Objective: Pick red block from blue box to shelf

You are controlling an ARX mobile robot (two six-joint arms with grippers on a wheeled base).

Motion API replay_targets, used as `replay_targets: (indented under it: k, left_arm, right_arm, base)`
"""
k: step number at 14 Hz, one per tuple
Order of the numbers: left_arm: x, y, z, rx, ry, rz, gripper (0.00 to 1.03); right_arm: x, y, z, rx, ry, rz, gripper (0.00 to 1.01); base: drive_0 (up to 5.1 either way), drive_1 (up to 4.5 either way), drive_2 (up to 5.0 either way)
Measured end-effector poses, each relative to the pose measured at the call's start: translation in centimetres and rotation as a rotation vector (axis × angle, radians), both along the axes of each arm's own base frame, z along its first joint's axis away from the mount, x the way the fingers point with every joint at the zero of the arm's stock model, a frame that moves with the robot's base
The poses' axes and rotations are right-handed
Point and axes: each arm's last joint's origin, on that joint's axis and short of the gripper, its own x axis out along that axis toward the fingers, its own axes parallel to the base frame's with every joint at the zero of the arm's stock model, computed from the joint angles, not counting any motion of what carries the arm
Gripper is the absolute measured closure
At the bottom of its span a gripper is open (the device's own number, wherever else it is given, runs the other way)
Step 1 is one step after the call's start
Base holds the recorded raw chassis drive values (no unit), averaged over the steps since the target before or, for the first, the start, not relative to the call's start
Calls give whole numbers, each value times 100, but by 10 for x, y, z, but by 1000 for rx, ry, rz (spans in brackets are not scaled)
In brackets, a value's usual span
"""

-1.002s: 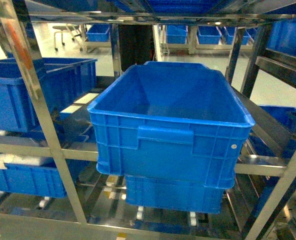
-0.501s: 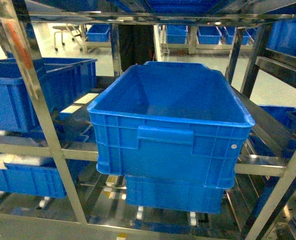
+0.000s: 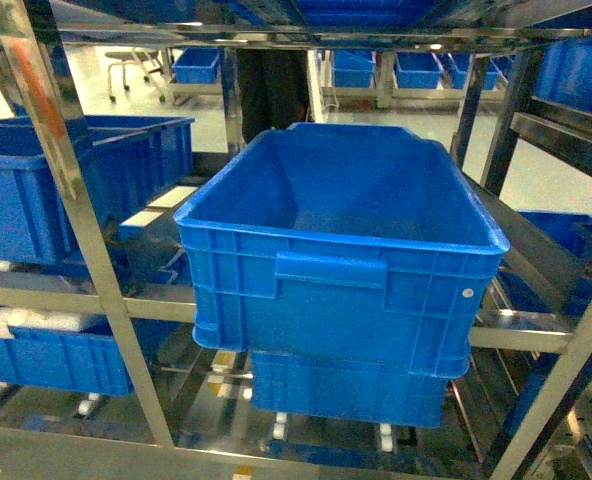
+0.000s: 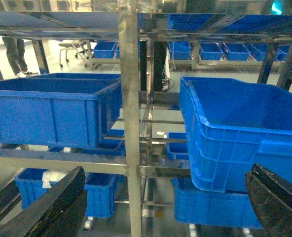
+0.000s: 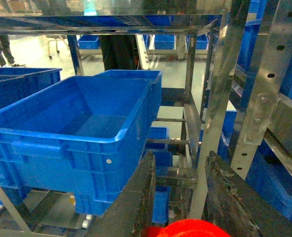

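Red glossy block (image 5: pixel 188 228) between right claw (image 5: pixel 183 207) fingers.

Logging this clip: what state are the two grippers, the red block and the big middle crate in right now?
left gripper: open, nothing between its fingers.
right gripper: shut on the red block.
red block: held between the right fingers, not yet on the shelf.
middle crate: upright on the shelf, and the inside that shows is empty.

Big crate (image 3: pixel 341 250) in the middle of the shelf (image 3: pixel 71 200), on a rail. Another crate (image 3: pixel 36 185) to its left. More crates (image 3: pixel 351 385) below.
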Motion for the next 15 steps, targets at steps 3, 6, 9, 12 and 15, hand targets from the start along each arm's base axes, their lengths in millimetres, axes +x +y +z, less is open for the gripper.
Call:
replay_targets:
  k: [3, 6, 9, 12, 15]
  left_arm:
    - [0, 0, 0, 0, 0, 0, 5]
    - [0, 0, 0, 0, 1, 0, 5]
    - [0, 0, 0, 0, 0, 0, 5]
    - [0, 0, 0, 0, 0, 0, 5]
    - [0, 0, 0, 0, 0, 0, 5]
  right_arm:
    - [0, 0, 0, 0, 0, 0, 75]
    - [0, 0, 0, 0, 0, 0, 75]
    - [0, 0, 0, 0, 0, 0, 75]
    - [0, 0, 0, 0, 0, 0, 75]
    - [0, 0, 0, 0, 0, 0, 75]
  base:
    - [0, 0, 0]
    - [0, 0, 0]
    - [0, 0, 0]
    - [0, 0, 0]
    - [0, 0, 0]
